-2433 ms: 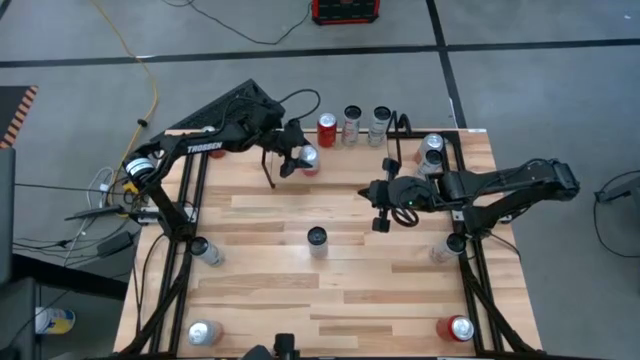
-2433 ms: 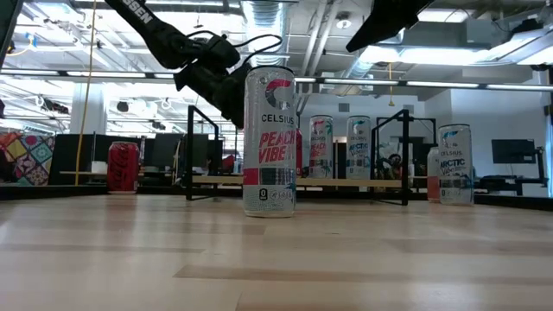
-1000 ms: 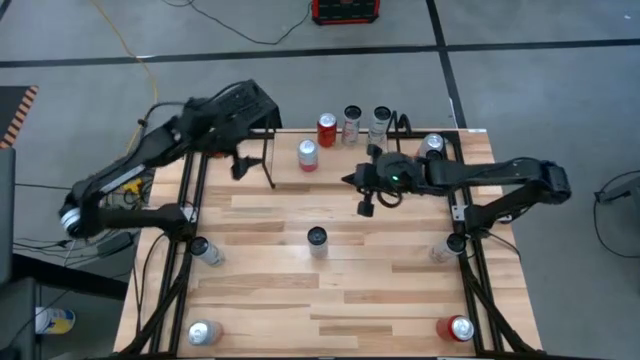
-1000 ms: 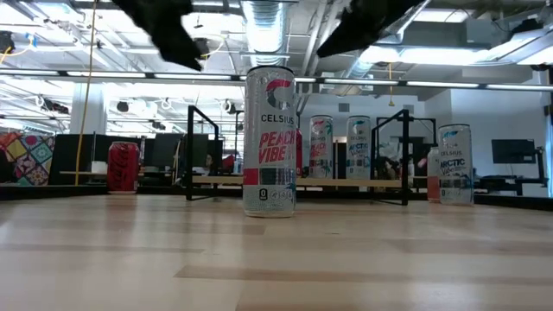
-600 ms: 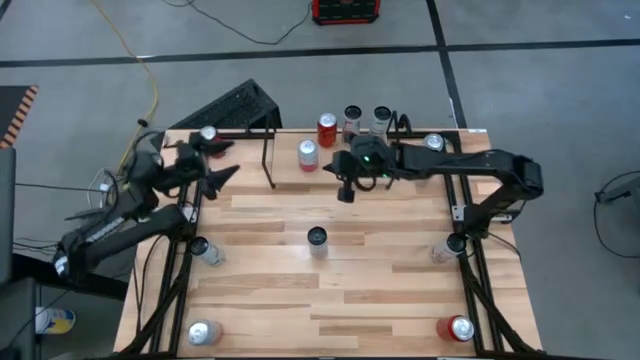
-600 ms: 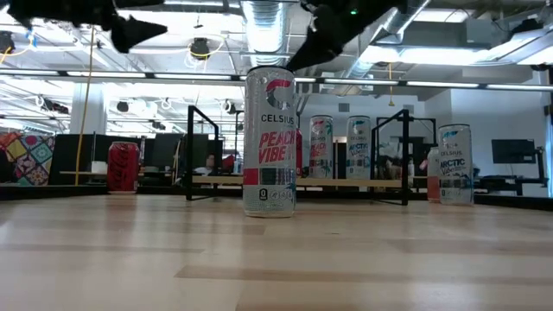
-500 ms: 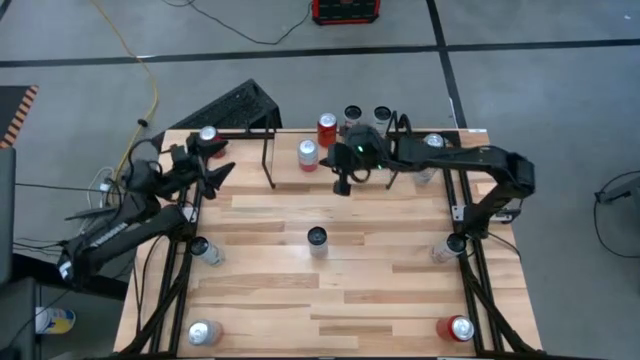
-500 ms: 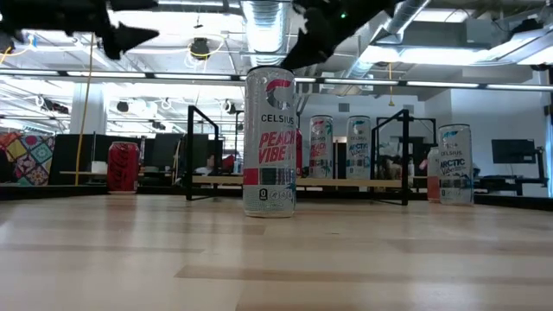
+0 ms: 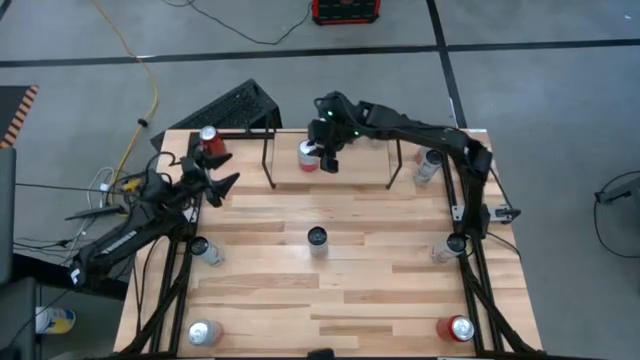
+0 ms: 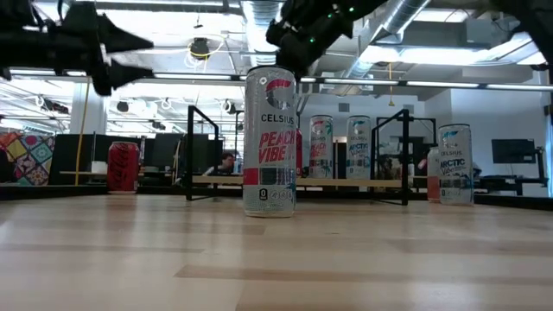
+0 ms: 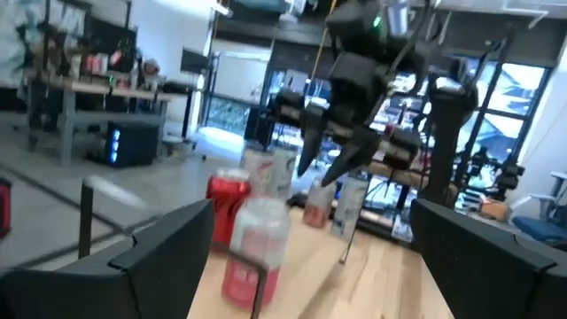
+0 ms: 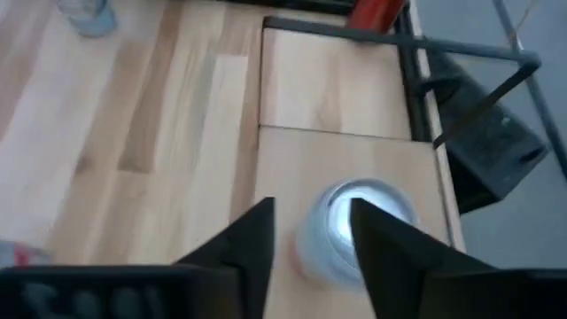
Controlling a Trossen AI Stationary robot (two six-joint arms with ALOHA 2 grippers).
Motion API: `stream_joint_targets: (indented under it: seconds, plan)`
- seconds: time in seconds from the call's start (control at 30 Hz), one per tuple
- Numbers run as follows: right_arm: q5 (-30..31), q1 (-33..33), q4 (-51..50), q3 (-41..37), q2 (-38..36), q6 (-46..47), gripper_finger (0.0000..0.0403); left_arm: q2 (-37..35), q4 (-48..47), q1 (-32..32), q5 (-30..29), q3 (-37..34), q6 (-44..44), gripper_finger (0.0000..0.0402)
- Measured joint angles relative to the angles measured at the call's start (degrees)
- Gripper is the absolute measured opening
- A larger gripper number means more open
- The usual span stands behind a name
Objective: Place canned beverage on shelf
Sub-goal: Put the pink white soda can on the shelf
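1. The table (image 9: 300,280) is seen from above. Twelve o'clock is taken as its far edge and six o'clock as its near edge.
2. The shelf (image 9: 350,178) is found at twelve o'clock, along the far edge. It is made of thin black rods and a light wood board.
3. A pink and silver can (image 9: 306,152) is stood upright on the shelf board, toward its eleven o'clock end.
4. The right gripper (image 9: 327,160) is held over the shelf, just above this can.
5. In the right wrist view, the can's shiny top (image 12: 359,226) is seen under the right gripper (image 12: 310,208). Its two fingers are held partly apart. It cannot be told whether the can is touched.
6. The left gripper (image 9: 228,168) is held in the air at ten o'clock, well apart from the shelf. Its fingers are spread wide and nothing is held in them.
7. A red can (image 9: 208,137) is stood at the far ten o'clock corner, near the left gripper.
8. A tall can (image 10: 270,142) is stood alone in the middle of the table.
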Motion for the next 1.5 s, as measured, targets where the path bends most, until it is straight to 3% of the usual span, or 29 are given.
stream_joint_targets:
  seconds: [0.2, 0.33, 0.43, 0.83, 1.5]
  plan:
    - [-0.1, -1.7, -5.8, 7.4, 4.8, -8.1, 0.0261, 0.0, 0.7, 0.0, -0.4, -3.6, 0.5, 0.0364]
    - [-1.1, -2.5, -7.0, 9.9, 6.9, -9.7, 0.0292, 0.0, 1.6, -0.8, 1.1, -5.3, 2.6, 0.0364]
    - [-2.0, -3.1, -6.4, 10.9, 8.2, -9.9, 0.0304, 0.0, 0.2, -1.4, -1.4, -5.9, 3.2, 0.0364]
    - [-7.3, -5.0, -6.4, 10.9, 9.0, -10.2, 0.0314, 0.2, -5.8, -2.4, -2.7, -5.9, 3.8, 0.0364]
    - [-3.6, -4.5, -5.9, 10.9, 11.6, -10.8, 0.0312, 0.6, -10.0, -2.4, -5.3, -6.1, 2.4, 0.0364]
